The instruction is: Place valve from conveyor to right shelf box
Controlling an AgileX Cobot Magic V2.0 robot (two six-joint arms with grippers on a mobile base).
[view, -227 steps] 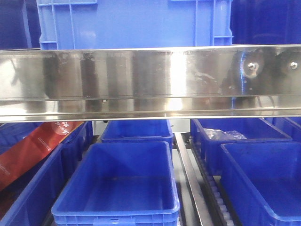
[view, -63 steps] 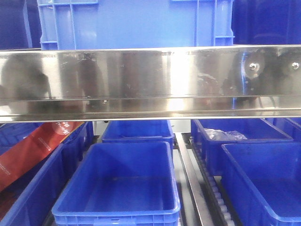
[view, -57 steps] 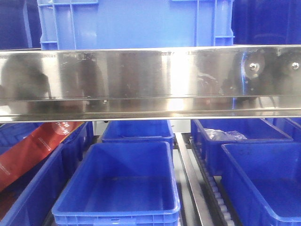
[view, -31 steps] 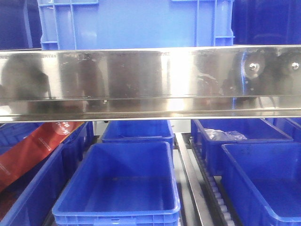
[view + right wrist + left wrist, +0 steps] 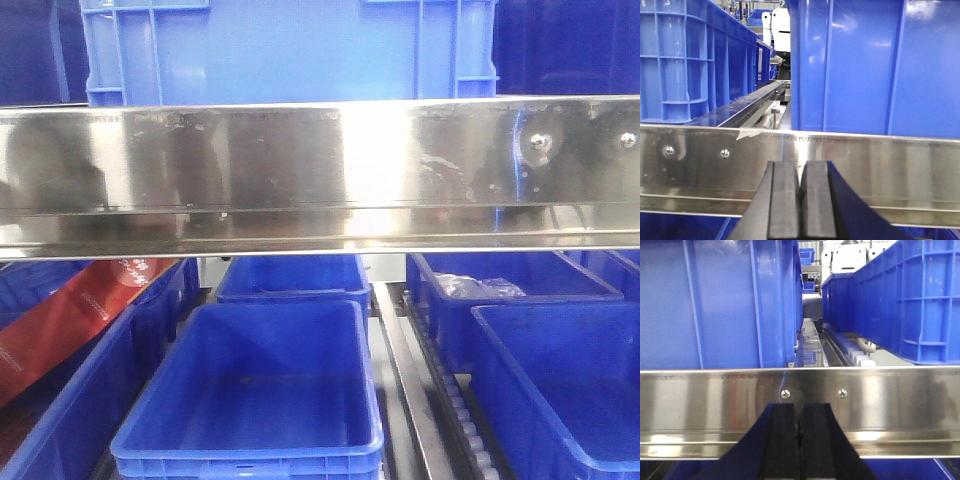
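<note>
Valve and conveyor are out of view; both end effectors, left [image 5: 800, 440] and right [image 5: 801, 202], are closed empty, facing the shelf rail [image 5: 320, 175] at 12 o'clock.

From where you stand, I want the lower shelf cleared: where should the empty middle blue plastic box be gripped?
Probably the near rim of the empty middle blue plastic box, approached from the front, below the shiny steel rail. That rim is a lip facing us; neighbouring boxes flank both sides.

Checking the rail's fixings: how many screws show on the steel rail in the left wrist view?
2. One screw sits just left of centre on the steel rail, the other screw to its right, both above the left gripper, which may hide more.
</note>
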